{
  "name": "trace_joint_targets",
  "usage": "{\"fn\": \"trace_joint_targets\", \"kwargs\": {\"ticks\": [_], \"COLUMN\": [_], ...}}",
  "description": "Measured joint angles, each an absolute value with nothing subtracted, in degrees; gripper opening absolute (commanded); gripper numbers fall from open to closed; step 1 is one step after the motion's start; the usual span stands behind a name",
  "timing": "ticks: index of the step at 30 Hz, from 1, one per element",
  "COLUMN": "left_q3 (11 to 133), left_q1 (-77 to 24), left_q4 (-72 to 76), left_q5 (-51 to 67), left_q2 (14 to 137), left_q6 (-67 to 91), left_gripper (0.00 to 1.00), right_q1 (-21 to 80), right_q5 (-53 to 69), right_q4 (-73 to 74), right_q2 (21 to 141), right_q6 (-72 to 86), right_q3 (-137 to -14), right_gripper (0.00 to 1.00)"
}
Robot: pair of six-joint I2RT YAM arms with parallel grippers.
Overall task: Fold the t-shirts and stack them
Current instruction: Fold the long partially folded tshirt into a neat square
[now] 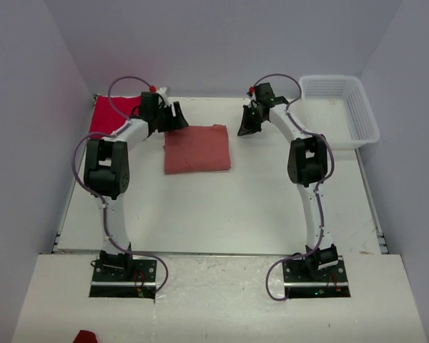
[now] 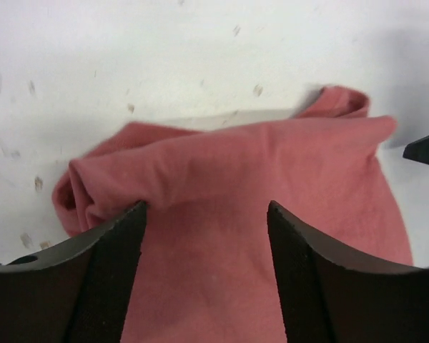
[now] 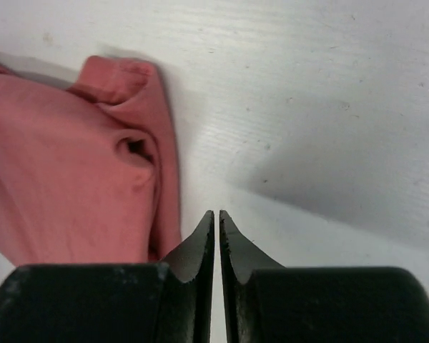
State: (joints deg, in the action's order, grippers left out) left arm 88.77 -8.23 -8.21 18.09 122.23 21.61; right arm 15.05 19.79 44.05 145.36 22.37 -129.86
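white table | left claw spread above pink t-shirt | right claw closed

Folded tee centre — basket right, other tee left.

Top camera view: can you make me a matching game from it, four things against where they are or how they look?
Things:
1 pink t-shirt
2 red t-shirt
3 white basket
4 right gripper

Descriptions:
A at the far right
B shut, holding nothing
C folded flat, in the middle at the far side
D far left, partly hidden by the left arm

Pairs: 1-C, 2-D, 3-A, 4-B
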Motion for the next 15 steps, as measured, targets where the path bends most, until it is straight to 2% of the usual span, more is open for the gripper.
{"fn": "trace_joint_targets", "kwargs": {"ticks": [2, 4, 8, 10, 11, 12, 15], "left_q3": [91.61, 93.8, 96.51, 96.51, 96.47, 96.29, 95.48], "left_q1": [-8.21, -8.21, -8.25, -8.25, -8.25, -8.25, -8.25], "left_q4": [-8.29, -8.23, -8.45, -8.69, -8.71, -8.82, -9.17], "left_q5": [18.94, 19.79, 21.06, 21.32, 21.3, 21.3, 21.82], "left_q2": [121.43, 119.46, 112.64, 108.18, 106.37, 104.62, 102.3], "left_q6": [20.97, 20.23, 19.92, 19.97, 20.08, 20.23, 21.21], "left_gripper": [0.74, 0.8, 0.8, 0.79, 0.76, 0.54, 0.0], "right_q1": [15.11, 15.4, 15.99, 16.38, 16.64, 16.93, 18.17], "right_q5": [19.35, 19.07, 19.49, 22.26, 24.34, 26.35, 32.18], "right_q4": [43.94, 43.59, 41.65, 38.39, 37.08, 35.38, 29.32], "right_q2": [142.56, 138.12, 124.79, 117.69, 114.52, 112.25, 108.71], "right_q6": [21.54, 20.93, 20.86, 21.76, 22.5, 22.98, 26.13], "right_q3": [-129.25, -127.7, -120.09, -113.95, -110.96, -108.29, -100.03], "right_gripper": [0.13, 0.18, 0.35, 0.34, 0.13, 0.0, 0.0]}}
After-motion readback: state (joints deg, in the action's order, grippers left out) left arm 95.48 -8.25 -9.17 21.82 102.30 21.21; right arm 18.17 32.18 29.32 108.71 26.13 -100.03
